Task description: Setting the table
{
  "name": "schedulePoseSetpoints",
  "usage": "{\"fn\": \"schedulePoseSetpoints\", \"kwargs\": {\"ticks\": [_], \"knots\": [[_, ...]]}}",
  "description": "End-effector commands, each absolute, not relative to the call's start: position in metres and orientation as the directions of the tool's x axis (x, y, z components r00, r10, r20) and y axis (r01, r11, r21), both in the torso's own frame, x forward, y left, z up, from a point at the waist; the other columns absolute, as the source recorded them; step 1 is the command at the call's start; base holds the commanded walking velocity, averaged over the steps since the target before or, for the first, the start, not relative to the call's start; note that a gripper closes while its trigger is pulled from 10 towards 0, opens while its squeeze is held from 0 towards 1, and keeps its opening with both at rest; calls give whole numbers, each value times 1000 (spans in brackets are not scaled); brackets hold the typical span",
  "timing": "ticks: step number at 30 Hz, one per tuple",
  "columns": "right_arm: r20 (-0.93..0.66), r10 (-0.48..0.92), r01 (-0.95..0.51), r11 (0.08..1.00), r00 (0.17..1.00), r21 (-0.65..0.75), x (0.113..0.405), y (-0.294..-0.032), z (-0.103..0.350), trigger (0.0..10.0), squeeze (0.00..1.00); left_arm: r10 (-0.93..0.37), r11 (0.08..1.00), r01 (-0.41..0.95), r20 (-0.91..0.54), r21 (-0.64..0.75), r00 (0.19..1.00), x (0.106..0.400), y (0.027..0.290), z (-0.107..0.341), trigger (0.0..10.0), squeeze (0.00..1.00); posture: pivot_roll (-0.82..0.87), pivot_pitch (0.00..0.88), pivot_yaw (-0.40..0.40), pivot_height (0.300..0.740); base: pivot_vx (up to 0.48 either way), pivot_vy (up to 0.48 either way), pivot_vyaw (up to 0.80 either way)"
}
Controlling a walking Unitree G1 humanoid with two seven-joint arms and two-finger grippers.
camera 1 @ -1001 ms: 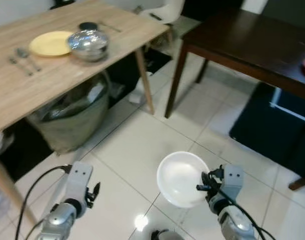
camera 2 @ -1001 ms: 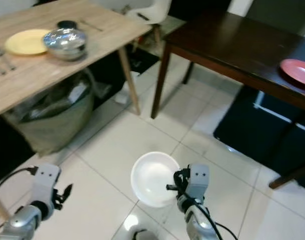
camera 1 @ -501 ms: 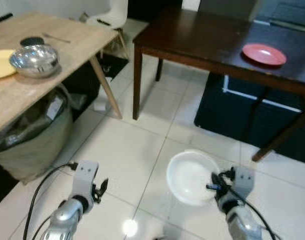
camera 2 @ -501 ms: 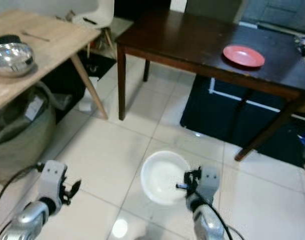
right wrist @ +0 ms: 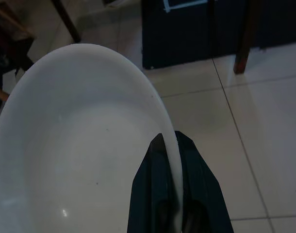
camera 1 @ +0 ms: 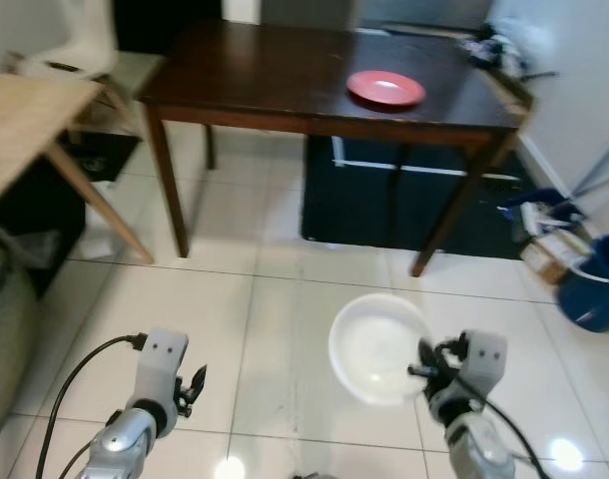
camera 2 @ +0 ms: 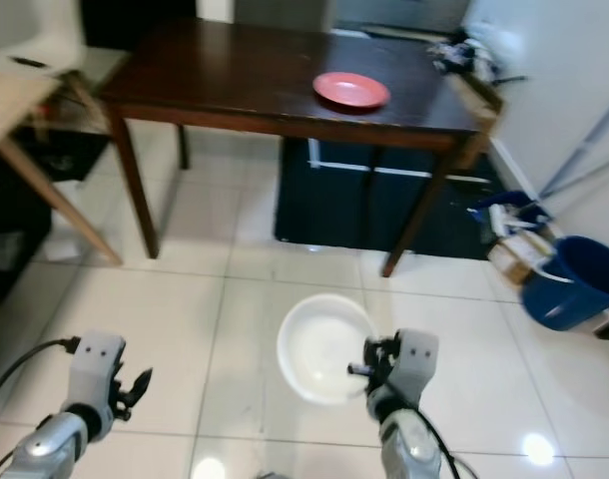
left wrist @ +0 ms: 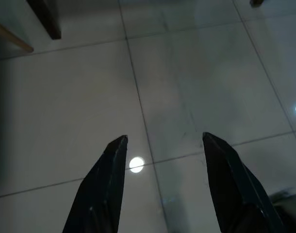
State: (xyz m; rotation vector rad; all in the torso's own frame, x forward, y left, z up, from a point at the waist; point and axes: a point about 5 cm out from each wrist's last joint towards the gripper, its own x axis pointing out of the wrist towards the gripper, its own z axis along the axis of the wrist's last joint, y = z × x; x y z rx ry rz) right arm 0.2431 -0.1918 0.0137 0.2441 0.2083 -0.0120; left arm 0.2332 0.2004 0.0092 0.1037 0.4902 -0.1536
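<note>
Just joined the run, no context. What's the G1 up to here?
The right end effector is shut on the rim of a white bowl, held out over the tiled floor. The left end effector is open with nothing in it, well above the floor. Ahead stands a dark wooden table with a red plate on it. A light wooden table is off to the robot's left, and a blue bucket sits to its right.

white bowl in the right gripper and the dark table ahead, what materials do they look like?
Round white bowl: looks like glazed ceramic or melamine, smooth with a faint sheen; can't tell which. Right gripper pinches its rim. Dark brown rectangular table: wood or veneer by the look, semi-gloss top with soft reflections, square legs.
</note>
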Motion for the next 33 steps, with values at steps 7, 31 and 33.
{"fn": "schedulePoseSetpoints", "kwargs": {"ticks": [7,31,33], "knots": [[-187,9,34,974,982,225,244,-196,17,10000,0,-152,981,191,-443,45,883,233,195,11,10000,0,-124,9,26,740,0,0,-307],[-158,7,29,974,987,227,246,-199,22,10000,0,-186,967,238,-386,91,904,237,189,16,10000,0,-131,7,23,740,0,0,0],[-160,7,30,974,987,226,246,-199,22,10000,0,-189,964,243,-366,107,911,237,189,18,10000,0,-131,7,22,740,0,0,0]]}}
